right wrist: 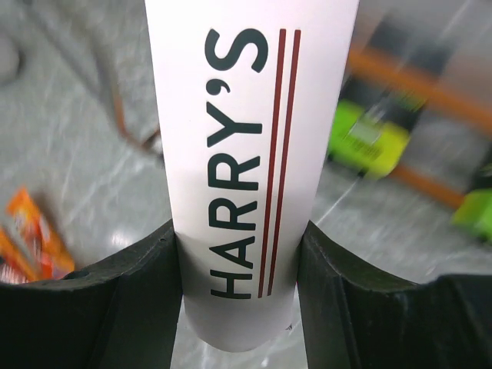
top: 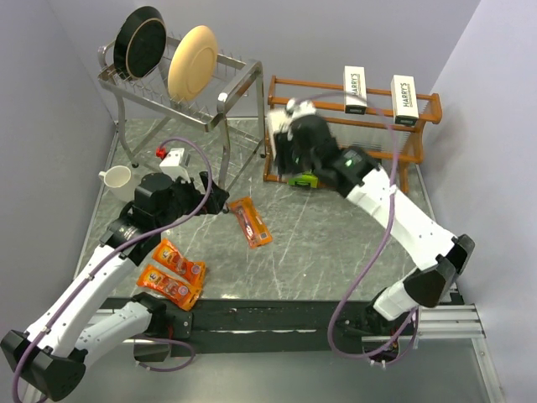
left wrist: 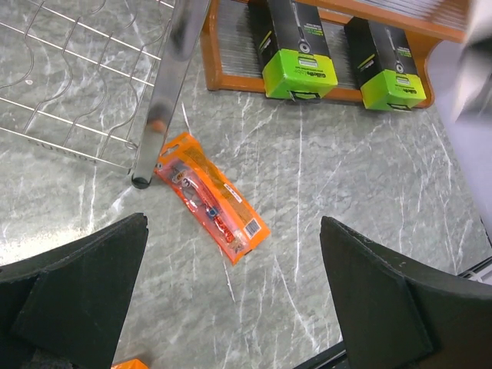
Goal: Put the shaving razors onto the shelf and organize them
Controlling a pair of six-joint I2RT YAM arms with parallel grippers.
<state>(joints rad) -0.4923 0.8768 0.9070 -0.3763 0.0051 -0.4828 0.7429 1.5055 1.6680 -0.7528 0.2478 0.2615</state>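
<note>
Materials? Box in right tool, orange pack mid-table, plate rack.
Box: apparently matte white cardboard; flat printed lettering, no glare. Orange pack: probably glossy clear plastic over orange card; razors show through. Plate rack: polished metal wire and tube, mirror-like reflections.

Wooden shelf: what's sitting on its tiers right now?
On the shelf, two white Harry's boxes lie across the top tier; two black-and-green packs sit on the bottom one. The right arm covers much of the bottom tier.

1. A silver rack (top: pixel 226 134) stands on a grey marbled table (top: pixel 336 252).
2. In the rack, a black plate (top: pixel 138 39) and a cream plate (top: pixel 191 60) stand on edge.
3. Pale lilac walls (top: pixel 352 34) rise behind and beside the rack.
4. A white mug (top: pixel 117 179) sits near the rack's front-left leg.
</note>
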